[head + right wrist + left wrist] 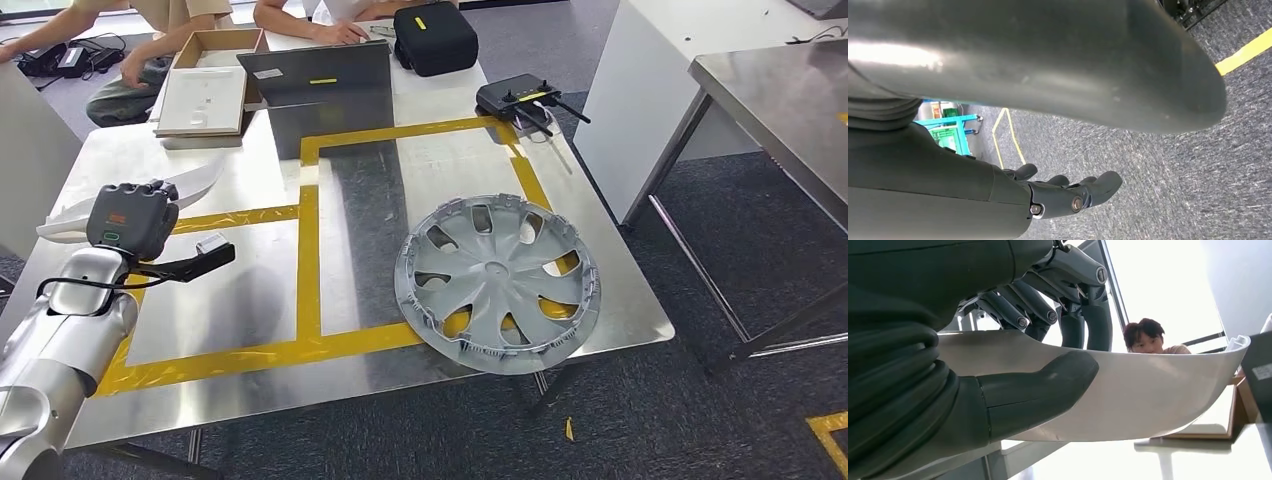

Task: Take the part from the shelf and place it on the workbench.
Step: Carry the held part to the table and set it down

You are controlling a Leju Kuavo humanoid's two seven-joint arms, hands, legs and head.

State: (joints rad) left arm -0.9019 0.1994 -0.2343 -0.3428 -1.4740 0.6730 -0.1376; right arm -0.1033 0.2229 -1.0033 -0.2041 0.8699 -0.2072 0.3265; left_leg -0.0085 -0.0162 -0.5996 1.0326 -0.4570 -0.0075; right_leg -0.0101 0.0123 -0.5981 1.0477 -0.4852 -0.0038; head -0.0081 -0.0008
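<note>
My left hand (130,218) grips a long, curved white plastic part (200,180) just above the left side of the steel workbench (250,300). The part sticks out past both sides of the hand. In the left wrist view the thick thumb (1038,390) lies across the near face of the white part (1148,390) and the dark fingers (1068,315) wrap over its upper edge. My right hand (1068,192) hangs beside my body over grey carpet, fingers loosely apart and holding nothing.
A grey wheel cover (495,283) lies at the bench's front right, overhanging the edge. Yellow tape marks rectangles on the top. At the back stand a cardboard box (215,80), a grey panel (320,95), a black case (435,38) and a controller (520,98). People sit at the far edge. Another steel table (780,110) stands right.
</note>
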